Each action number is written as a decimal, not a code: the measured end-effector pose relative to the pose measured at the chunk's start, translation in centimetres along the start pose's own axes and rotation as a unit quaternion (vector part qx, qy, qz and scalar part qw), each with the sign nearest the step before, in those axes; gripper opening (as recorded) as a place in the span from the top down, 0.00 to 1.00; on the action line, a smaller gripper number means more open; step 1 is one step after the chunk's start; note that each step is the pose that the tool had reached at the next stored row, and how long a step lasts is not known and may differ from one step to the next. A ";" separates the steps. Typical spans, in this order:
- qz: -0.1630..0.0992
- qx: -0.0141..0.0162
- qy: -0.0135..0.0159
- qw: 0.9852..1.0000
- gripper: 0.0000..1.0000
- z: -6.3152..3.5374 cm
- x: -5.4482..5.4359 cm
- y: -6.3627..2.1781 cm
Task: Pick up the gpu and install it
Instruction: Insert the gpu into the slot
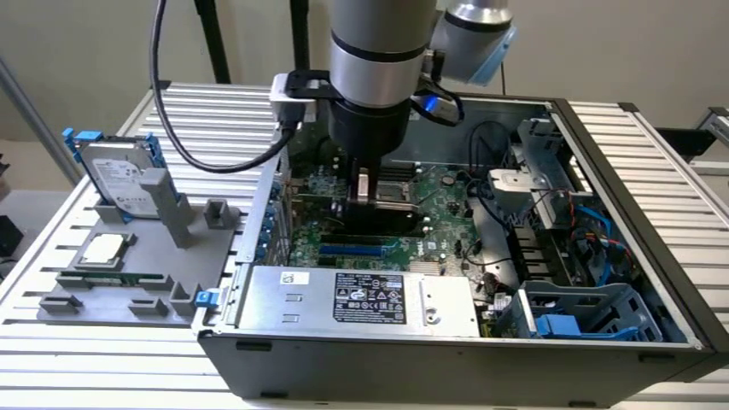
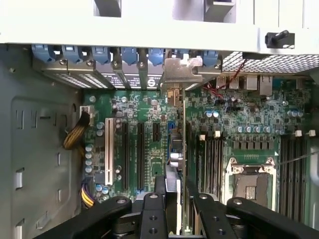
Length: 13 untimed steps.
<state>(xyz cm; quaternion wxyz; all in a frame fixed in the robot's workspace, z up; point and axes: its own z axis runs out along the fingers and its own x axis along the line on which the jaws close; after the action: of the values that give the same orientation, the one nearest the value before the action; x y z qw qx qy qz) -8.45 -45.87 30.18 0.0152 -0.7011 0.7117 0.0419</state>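
The gpu [image 2: 178, 149] stands on edge between the fingers of the gripper [image 2: 178, 199], which are closed on its upper edge, one finger [image 2: 152, 214] on each side of the thin card. Seen from the wrist, the card runs straight away from the gripper toward the back wall of the case, and its silver end bracket [image 2: 182, 72] sits up among the row of blue slot clips [image 2: 129, 55] there. The card is down over the green motherboard [image 2: 149, 144], in line with the long black slots [image 2: 140, 149] and beside the white slot [image 2: 108, 152]; whether it is fully seated I cannot tell.

In the exterior view the gripper [image 1: 367, 201] reaches straight down from the arm [image 1: 376, 68] into the open computer case [image 1: 638, 213], and the dark card [image 1: 381, 224] shows just under it, above the motherboard [image 1: 439, 192]. The silver power supply [image 1: 364, 299] lies in the case nearer the camera, and a blue plastic drive bay [image 1: 581, 312] sits toward the exterior view's right.

Outside the case, on the exterior view's left, a grey holder tray [image 1: 131, 256] rests on the slatted table [image 1: 68, 342]. It carries a silver hard drive [image 1: 119, 184] with blue rails, standing upright, a square processor chip [image 1: 102, 249] lying flat, and a narrow green memory stick [image 1: 114, 279].
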 end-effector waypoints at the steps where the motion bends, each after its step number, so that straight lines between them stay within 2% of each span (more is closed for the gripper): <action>1: 0.000 0.000 0.000 1.000 1.00 0.16 0.0 0.08; 7: 0.001 0.001 -0.003 1.000 1.00 1.24 0.1 0.13; 13: 0.006 0.002 -0.004 1.000 1.00 2.34 0.2 0.23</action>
<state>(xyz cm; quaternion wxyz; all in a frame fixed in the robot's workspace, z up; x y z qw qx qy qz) -8.77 -45.87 27.85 0.0187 -0.6967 0.7158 0.0434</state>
